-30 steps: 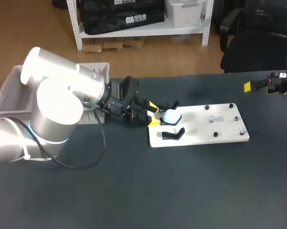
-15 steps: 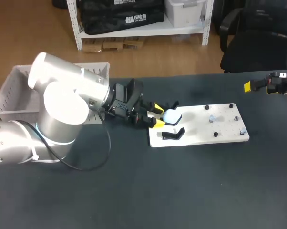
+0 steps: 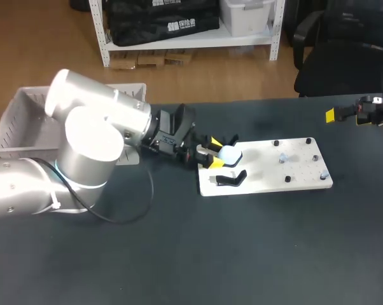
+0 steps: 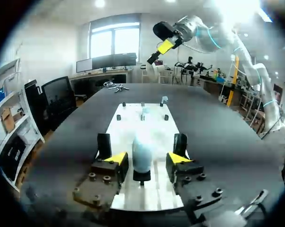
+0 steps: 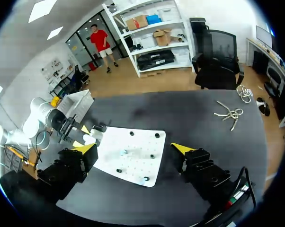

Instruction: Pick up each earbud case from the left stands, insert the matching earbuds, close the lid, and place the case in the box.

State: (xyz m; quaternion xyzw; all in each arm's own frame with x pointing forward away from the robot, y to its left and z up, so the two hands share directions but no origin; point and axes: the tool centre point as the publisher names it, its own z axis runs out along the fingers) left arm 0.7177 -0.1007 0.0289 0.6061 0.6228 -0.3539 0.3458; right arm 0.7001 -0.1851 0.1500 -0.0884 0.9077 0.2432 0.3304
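A white earbud case [image 3: 229, 153] stands upright on a black stand at the left end of the white board [image 3: 299, 179]. My left gripper [image 3: 214, 152] is level with it, one yellow tip on each side. In the left wrist view the case [image 4: 142, 153] sits between the fingers [image 4: 117, 159] with a narrow gap on either side, so the left gripper [image 4: 147, 158] is open. A second black stand [image 3: 231, 178] beside it holds nothing. Small pale earbuds [image 3: 284, 157] sit among black pegs on the board. My right gripper [image 3: 347, 114] hangs open at the far right, away from the board.
A white slatted basket [image 3: 13, 130] stands at the table's left edge behind my left arm. In the right wrist view the board [image 5: 133, 158] lies ahead of my right gripper [image 5: 134, 147], with dark tabletop all round it.
My left arm has pushed right toward the board, bringing its fingers alongside the case. Its jaws have narrowed a little. The right arm has not moved.
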